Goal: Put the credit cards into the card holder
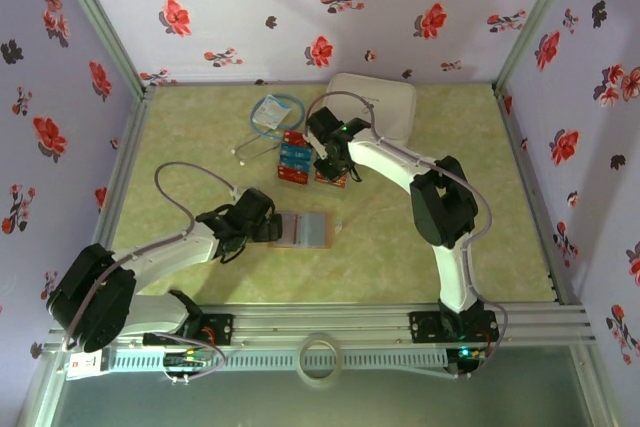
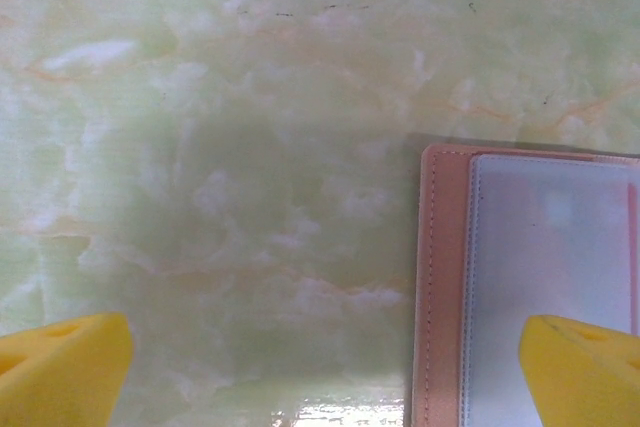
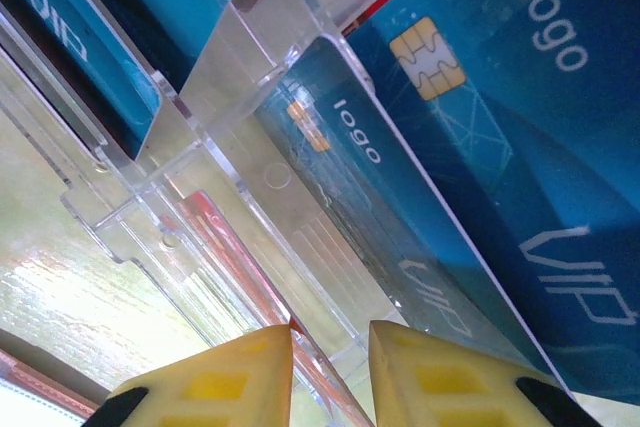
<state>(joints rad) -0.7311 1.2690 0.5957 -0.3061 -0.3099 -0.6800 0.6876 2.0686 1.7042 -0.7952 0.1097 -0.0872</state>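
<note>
Yellow right gripper (image 3: 330,377) fingertips (image 3: 250,387) are held narrowly parted, grip indiscernible, blue credit cards (image 3: 480,147) just beyond them; pick-up is judged in hand, a firm pinch required, the card holder (image 2: 540,277) being overlapped by one wide-spread left gripper (image 2: 320,377) finger (image 2: 585,372).

An open tan-brown card holder (image 1: 303,231) lies on the green marbled table (image 1: 430,267), just below the centre of the top view. Above it, red and blue plastic credit cards (image 1: 293,158) stand in the slots of a clear plastic rack (image 3: 250,157). At upper centre, a white rectangular zip case (image 1: 385,105) lies right of a blue stethoscope with a small white packet (image 1: 272,112) on it. A translucent tape ring (image 1: 320,357) rests at bottom centre.
</note>
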